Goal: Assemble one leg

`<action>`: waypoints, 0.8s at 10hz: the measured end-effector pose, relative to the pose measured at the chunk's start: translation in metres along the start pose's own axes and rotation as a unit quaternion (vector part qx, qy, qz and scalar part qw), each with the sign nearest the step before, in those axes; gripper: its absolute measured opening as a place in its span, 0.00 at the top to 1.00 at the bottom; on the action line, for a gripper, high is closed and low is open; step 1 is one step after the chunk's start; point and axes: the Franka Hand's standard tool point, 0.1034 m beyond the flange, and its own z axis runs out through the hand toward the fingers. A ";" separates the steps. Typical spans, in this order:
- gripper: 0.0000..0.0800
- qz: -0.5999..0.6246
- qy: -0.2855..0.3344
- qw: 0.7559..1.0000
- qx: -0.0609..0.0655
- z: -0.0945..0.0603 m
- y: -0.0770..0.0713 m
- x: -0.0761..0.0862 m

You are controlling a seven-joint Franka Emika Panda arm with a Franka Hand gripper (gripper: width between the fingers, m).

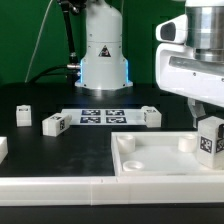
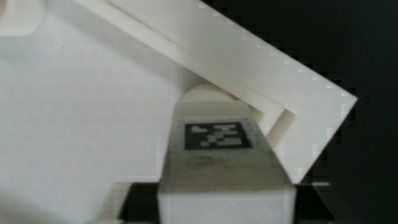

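Observation:
My gripper (image 1: 206,120) is shut on a leg (image 1: 211,138), a small white block with a black-and-white tag. It holds the leg upright over the corner of the large white square piece (image 1: 160,173) at the exterior view's right. In the wrist view the leg (image 2: 222,150) sits between my dark fingers (image 2: 146,200), the gripper (image 2: 228,206) closed on it, with the piece's raised rim corner (image 2: 267,75) just beyond it. Whether the leg touches the piece I cannot tell. Three more legs lie on the black table: (image 1: 22,116), (image 1: 54,124), (image 1: 151,115).
The marker board (image 1: 100,116) lies flat mid-table before the arm's base (image 1: 103,60). The square piece has round sockets (image 1: 131,160) at its corners. A white part (image 1: 2,148) shows at the left edge. A long white bar (image 1: 90,190) runs along the front.

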 end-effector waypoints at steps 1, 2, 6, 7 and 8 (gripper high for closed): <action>0.64 0.045 -0.001 0.999 0.000 0.000 0.000 0.000; 0.64 0.085 -0.004 0.996 0.001 0.000 0.000 -0.001; 0.64 0.188 -0.017 0.982 -0.010 0.000 -0.002 -0.001; 0.64 0.200 -0.018 0.980 -0.007 0.000 -0.003 -0.002; 0.53 0.161 -0.019 0.987 -0.008 0.000 -0.003 -0.001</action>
